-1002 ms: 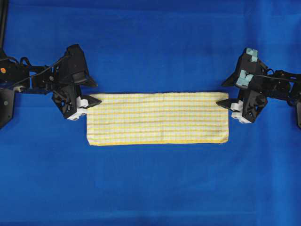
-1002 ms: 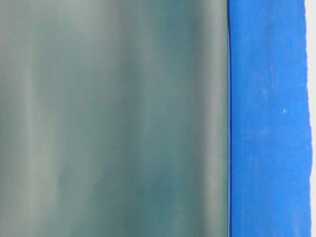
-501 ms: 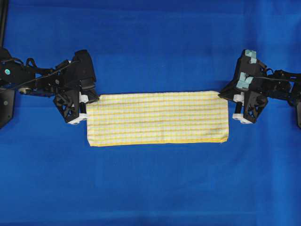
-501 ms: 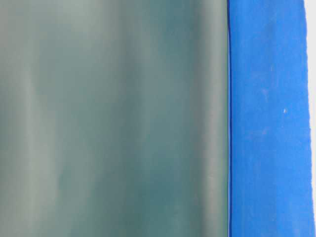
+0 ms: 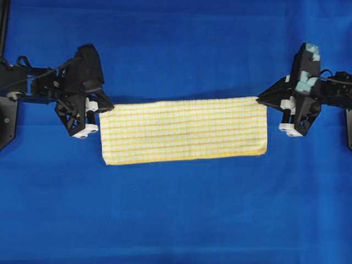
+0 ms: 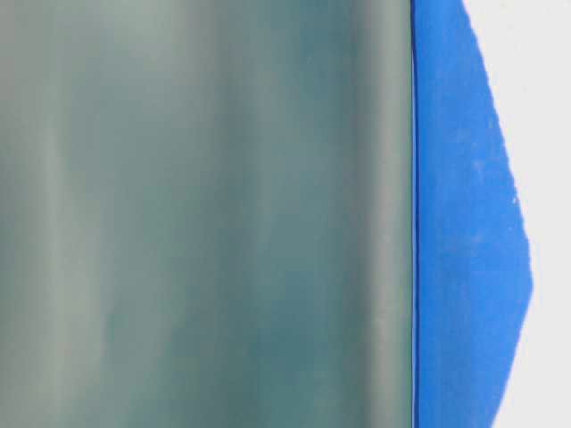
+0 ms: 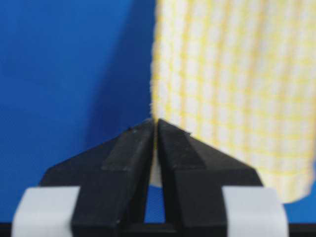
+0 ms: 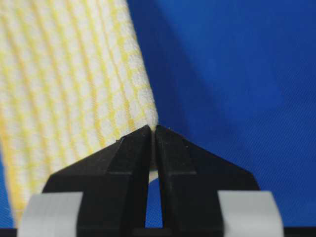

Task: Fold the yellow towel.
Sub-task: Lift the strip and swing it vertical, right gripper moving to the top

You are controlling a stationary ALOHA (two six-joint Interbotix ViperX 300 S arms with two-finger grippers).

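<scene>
The yellow towel is a long folded strip, white with yellow checks, lying across the middle of the blue surface. My left gripper is shut on the towel's far left corner, which is lifted off the surface. My right gripper is shut on the far right corner, also lifted. In the left wrist view the towel hangs from the closed left gripper. In the right wrist view the towel hangs from the closed right gripper. The near hem rests on the surface.
The blue cloth surface spreads all around the towel. The table-level view shows only a blurred grey-green panel and a blue strip with white at the right.
Both grippers have closed on the towel's far corners and lifted them. The far edge now rises and the towel looks tilted. In the table-level view the blue strip's right edge has changed shape.
</scene>
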